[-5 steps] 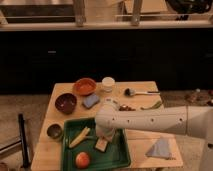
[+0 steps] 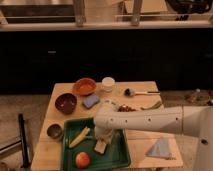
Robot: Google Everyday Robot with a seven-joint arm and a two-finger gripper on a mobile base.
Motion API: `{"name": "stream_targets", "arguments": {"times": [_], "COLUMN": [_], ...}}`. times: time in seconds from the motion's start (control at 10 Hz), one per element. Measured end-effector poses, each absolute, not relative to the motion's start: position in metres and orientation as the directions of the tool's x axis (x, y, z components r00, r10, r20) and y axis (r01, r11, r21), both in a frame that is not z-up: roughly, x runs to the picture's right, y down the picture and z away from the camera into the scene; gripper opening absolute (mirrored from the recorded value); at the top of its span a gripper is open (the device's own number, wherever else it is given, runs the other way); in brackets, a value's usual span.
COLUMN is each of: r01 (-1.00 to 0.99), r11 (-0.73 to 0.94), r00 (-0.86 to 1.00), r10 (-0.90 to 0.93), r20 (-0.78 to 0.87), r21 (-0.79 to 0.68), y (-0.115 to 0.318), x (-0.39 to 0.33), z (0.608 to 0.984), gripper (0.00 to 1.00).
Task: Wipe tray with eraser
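The green tray (image 2: 116, 154) lies on the front left of the wooden table. The tan-brown eraser (image 2: 100, 146) is in my gripper, over the tray's middle. My gripper (image 2: 103, 135) reaches in from the right on the white arm (image 2: 150, 120) and points down into the tray, its tip right at the eraser's top. A red apple (image 2: 82, 159) and a yellowish strip (image 2: 80, 136) lie in the tray, left of the eraser.
Behind the tray are a dark red bowl (image 2: 66, 103), an orange bowl (image 2: 85, 86), a blue sponge (image 2: 91, 100) and a white cup (image 2: 107, 83). A small bowl (image 2: 54, 131) stands left of the tray. A brush (image 2: 137, 92) and a grey-blue cloth (image 2: 161, 149) lie to the right.
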State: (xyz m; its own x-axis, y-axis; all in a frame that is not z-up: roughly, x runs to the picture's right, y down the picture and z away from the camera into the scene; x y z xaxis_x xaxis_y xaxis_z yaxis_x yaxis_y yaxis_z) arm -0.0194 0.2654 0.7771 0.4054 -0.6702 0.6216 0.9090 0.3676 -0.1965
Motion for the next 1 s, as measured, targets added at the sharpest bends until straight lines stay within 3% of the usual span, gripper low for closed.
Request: {"name": "stream_targets", "arguments": {"times": [1.0], "r01": [0.884], "r11": [0.382], "r00": [0.464], "r10": [-0.652], "r20": [0.599], "r21": [-0.269], "y": [0.255], "x": [0.017], "z": [0.787], "gripper": [0.05]}}
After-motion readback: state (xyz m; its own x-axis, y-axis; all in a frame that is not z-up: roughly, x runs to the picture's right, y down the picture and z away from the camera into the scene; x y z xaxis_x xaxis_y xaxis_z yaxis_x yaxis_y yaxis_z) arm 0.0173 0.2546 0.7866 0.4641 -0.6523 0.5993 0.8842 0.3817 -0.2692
